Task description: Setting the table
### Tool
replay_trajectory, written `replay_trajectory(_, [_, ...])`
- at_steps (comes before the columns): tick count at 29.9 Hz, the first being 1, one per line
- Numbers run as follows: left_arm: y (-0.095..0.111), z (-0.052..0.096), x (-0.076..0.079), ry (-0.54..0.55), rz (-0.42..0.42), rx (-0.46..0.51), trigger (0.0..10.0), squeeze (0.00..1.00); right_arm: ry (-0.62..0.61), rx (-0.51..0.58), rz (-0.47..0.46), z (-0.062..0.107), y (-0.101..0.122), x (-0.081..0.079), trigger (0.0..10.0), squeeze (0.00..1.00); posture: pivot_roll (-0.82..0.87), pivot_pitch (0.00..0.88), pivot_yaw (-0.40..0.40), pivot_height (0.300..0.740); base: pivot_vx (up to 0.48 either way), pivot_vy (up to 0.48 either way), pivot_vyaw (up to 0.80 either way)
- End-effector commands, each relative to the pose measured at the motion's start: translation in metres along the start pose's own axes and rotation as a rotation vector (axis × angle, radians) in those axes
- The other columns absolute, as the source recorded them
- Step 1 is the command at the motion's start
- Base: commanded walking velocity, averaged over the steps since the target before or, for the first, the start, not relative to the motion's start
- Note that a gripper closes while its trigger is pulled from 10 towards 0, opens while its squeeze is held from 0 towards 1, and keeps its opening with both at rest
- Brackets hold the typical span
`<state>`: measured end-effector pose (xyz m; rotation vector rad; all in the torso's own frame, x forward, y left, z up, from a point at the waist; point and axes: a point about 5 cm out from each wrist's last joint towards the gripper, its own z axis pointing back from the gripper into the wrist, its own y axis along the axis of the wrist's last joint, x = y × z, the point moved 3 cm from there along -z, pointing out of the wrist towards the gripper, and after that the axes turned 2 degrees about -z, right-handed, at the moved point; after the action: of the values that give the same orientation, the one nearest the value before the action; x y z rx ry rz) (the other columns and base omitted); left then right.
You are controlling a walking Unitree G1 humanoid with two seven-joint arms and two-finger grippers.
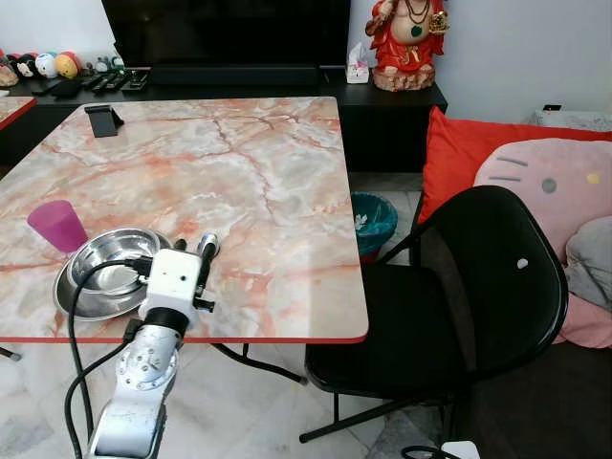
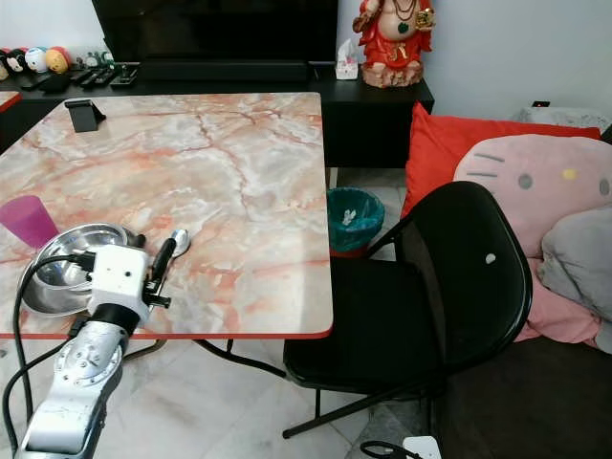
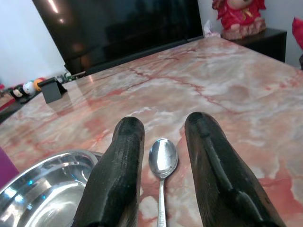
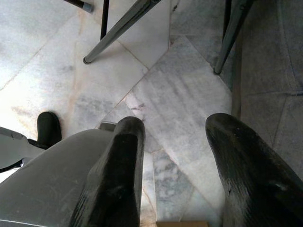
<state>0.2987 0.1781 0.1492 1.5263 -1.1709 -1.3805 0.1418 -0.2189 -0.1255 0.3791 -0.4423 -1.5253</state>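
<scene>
A metal spoon [image 3: 163, 157] lies on the marble table [image 1: 268, 163] near its front left edge, bowl end pointing away from me. My left gripper [image 3: 165, 124] is low over the table and open, one black finger on each side of the spoon's handle without touching it. Just left of it sits a steel bowl [image 1: 110, 273], and a purple cup [image 1: 57, 225] stands behind the bowl. My right gripper [image 4: 173, 137] hangs open over the marble floor by the chair legs [image 4: 123, 28].
A black folding chair [image 1: 478, 287] stands at the table's right side. Behind it are a teal bin [image 1: 373, 222], a red cushion [image 1: 459, 153] and a pink pillow [image 1: 555, 186]. A black phone stand [image 1: 102, 120] sits at the table's far left.
</scene>
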Motion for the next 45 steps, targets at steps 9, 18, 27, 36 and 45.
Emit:
replay_trajectory(9, [-0.014,0.009,-0.002,-0.028,-0.029,-0.013,10.0,0.00,-0.029,0.004,-0.033,0.001,-0.003,0.003,10.0,0.00,-0.01,0.000,0.010,0.732,0.000,0.000,0.00])
replay_trajectory(18, [-0.020,0.006,-0.001,-0.006,-0.017,-0.010,10.0,0.00,-0.055,0.000,-0.059,0.002,-0.006,0.006,10.0,0.00,-0.02,0.000,0.006,0.732,0.000,0.000,0.00])
replay_trajectory(27, [-0.014,0.000,-0.003,0.025,0.026,0.015,10.0,0.00,-0.089,0.010,-0.120,0.002,-0.006,0.009,10.0,0.00,-0.02,0.000,0.009,0.732,0.000,0.000,0.00])
replay_trajectory(36, [-0.011,-0.002,-0.002,0.028,0.024,0.026,10.0,0.00,-0.094,0.012,-0.130,0.002,-0.005,0.009,10.0,0.00,-0.01,0.000,0.007,0.732,0.000,0.000,0.00])
replay_trajectory(45, [-0.007,-0.003,-0.004,0.039,0.027,0.037,10.0,0.00,-0.098,0.014,-0.136,0.002,-0.004,0.009,10.0,0.00,0.00,0.000,0.008,0.732,0.000,0.185,0.00])
